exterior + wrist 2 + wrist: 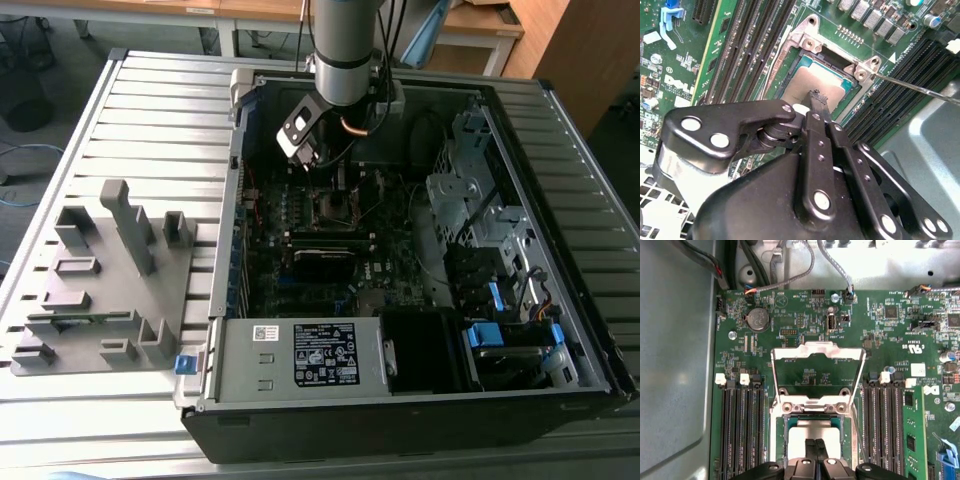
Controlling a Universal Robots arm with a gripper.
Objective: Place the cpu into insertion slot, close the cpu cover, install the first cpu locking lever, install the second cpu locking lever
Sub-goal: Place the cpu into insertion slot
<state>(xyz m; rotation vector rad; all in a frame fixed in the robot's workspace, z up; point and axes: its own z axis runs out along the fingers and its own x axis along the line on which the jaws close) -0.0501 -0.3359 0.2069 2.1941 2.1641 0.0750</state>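
The cpu [805, 432] lies flat in the insertion slot [780, 440] with its dull silver top up; the second wrist view also shows the cpu [802, 85] seated inside the slot's dark rim [829, 61]. My gripper [816, 96] is shut, its two narrow black fingers pressed together, with the tips at the chip's top face. In the first wrist view the gripper [815, 445] is over the chip's middle. The cpu cover [816, 351] is swung open on its hinge beyond the slot. A thin wire locking lever [920, 90] sticks out beside the slot, unlatched. The exterior view shows the arm reaching into the case above the slot [335, 205].
Long black memory slots [742, 430] flank the socket on both sides, with a green memory module [912, 435] in one. Cables [790, 275] run along the case wall. A grey fixture plate [100, 285] lies at the exterior view's left, and a drive cage [470, 190] at its right.
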